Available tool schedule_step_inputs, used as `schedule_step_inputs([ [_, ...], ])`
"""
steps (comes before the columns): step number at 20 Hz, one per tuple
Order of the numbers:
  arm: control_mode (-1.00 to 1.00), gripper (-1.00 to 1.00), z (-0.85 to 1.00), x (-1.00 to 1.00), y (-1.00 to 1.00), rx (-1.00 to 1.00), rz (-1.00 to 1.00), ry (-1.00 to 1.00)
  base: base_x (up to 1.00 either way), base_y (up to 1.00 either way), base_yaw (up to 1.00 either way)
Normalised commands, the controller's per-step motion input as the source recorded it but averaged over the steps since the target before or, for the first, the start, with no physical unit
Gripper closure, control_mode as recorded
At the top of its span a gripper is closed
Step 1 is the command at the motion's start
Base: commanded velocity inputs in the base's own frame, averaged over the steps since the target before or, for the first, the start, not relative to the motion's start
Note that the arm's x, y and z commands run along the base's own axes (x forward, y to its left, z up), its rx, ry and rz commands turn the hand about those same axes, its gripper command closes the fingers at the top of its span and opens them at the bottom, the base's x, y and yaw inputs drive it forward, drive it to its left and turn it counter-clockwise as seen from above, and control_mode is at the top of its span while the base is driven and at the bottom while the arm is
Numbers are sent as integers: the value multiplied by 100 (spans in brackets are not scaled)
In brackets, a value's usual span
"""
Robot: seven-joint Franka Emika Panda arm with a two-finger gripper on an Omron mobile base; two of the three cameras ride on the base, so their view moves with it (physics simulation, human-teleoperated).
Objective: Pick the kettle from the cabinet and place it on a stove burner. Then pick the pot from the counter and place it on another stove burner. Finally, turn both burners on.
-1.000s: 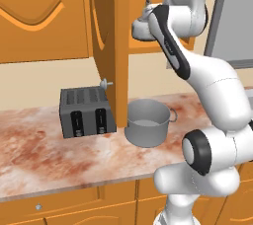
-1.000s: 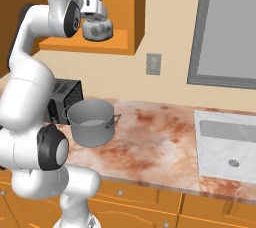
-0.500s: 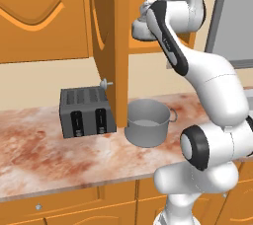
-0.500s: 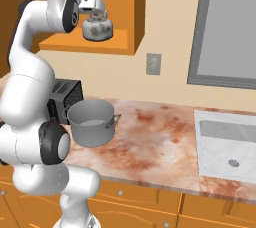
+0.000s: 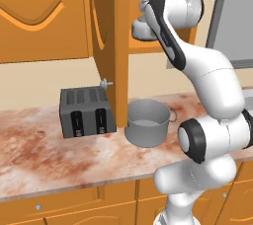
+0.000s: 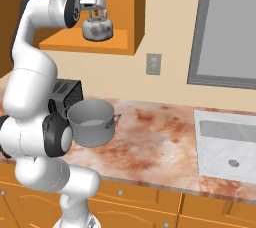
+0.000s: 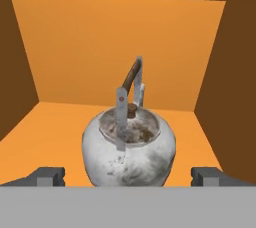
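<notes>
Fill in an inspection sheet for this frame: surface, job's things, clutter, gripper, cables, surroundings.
Surface: marbled counter, orange fronts below.
Job's things: kettle upright on the shelf of the open cabinet, handle up; pot upright on the counter, beside the toaster. Burners: nothing seen.
Clutter: toaster on the counter, left of the pot.
Gripper: gripper open, fingertips either side of the kettle, not closed on it.
Cables: nothing seen.
Surroundings: sink set in the counter at right, window above it, wall outlet.
</notes>
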Motion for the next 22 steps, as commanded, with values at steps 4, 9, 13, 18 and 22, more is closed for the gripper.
schedule_step_inputs([
  [4,-100,-100,-1,1,1,-3,0,-18,0,0,0],
  [9,-100,-100,0,2,4,-2,0,-16,0,0,0],
  [13,-100,-100,0,1,0,0,0,-3,0,0,0],
  [18,-100,-100,-5,0,0,0,0,-1,0,0,0],
  [22,-100,-100,-7,0,0,0,0,-6,0,0,0],
])
